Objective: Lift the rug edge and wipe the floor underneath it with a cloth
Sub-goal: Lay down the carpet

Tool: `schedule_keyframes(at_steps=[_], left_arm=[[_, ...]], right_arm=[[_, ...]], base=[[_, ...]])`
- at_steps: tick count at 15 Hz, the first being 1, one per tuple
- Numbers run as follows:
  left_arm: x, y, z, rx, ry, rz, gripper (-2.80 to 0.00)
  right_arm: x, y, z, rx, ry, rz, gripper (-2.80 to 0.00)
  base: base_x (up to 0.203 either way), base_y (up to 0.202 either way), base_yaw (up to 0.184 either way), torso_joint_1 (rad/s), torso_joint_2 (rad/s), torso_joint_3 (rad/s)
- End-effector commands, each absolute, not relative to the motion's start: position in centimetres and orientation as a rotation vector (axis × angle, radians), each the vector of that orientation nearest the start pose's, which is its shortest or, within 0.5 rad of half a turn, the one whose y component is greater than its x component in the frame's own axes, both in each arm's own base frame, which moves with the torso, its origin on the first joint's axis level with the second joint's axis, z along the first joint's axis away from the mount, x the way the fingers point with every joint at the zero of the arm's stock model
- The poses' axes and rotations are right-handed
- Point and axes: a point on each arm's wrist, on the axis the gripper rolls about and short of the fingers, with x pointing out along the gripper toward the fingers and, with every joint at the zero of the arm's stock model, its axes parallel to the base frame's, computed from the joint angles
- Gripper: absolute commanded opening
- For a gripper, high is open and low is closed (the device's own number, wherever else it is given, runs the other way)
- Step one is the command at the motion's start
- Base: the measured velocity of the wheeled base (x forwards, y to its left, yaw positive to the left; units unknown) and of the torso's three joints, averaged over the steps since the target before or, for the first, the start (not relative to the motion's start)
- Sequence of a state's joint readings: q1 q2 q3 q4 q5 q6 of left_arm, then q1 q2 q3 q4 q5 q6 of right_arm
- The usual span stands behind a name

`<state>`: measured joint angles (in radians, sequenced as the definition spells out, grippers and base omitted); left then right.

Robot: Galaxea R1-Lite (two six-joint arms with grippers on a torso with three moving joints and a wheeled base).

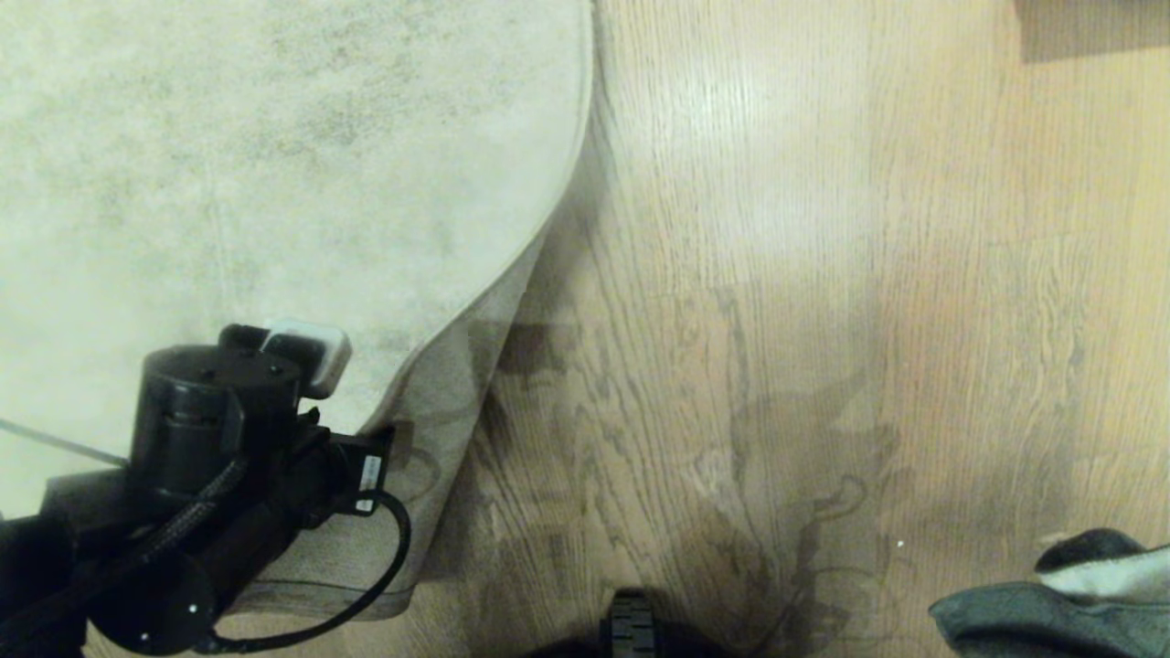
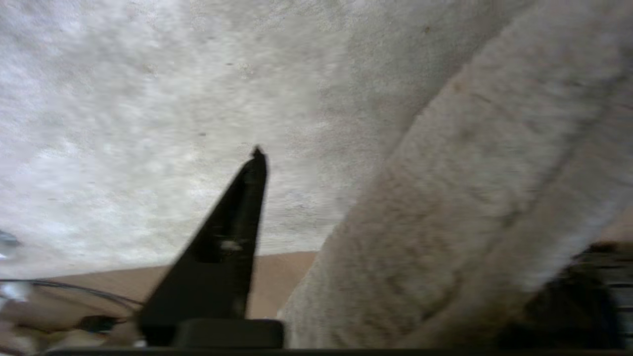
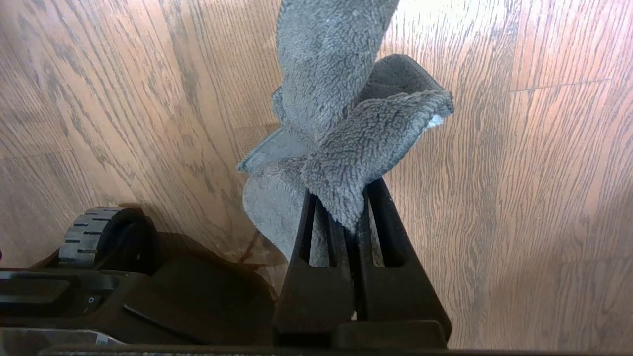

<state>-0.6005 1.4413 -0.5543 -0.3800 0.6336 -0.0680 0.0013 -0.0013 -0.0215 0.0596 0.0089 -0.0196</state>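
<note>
Head: rug edge (image 1: 494,320) folded over | right wrist: right hand (image 3: 353,207) clamps cloth (image 3: 341,113)

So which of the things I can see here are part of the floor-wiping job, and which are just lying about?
Part of the job:
- rug edge, folded back so its tan backing shows
- floor, bare wood planks
- cloth, clamped in the right gripper
- left gripper, at the fold, one finger visible

Just there:
- robot's base wheel
- dark patch at the far corner, unclear what
</note>
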Motion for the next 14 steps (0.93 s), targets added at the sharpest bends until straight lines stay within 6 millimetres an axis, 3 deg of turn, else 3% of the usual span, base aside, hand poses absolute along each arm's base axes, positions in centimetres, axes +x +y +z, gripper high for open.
schedule_keyframes(at_steps=[1, 10, 14], left_arm=[[18.1, -11.5, 16.7, 0.177, 0.387, 0.029, 0.0], [14.9, -14.0, 20.6, -0.155, 0.174, -0.159, 0.0], [14.2, -14.8, 21.2, -0.197, 0.127, -0.219, 0.0]], right_arm=[[-2.5, 0.0, 7.5, -0.02, 0.038, 0.011, -2.8], [-2.5, 0.0, 7.5, -0.02, 0.038, 0.011, -2.8], [-2.5, 0.0, 7.5, -0.02, 0.038, 0.011, -2.8]], base=[[0.0, 0.0, 0.0, 0.0, 0.0, 0.0], [0.0, 0.0, 0.0, 0.0, 0.0, 0.0], [0.0, 0.0, 0.0, 0.0, 0.0, 0.0]])
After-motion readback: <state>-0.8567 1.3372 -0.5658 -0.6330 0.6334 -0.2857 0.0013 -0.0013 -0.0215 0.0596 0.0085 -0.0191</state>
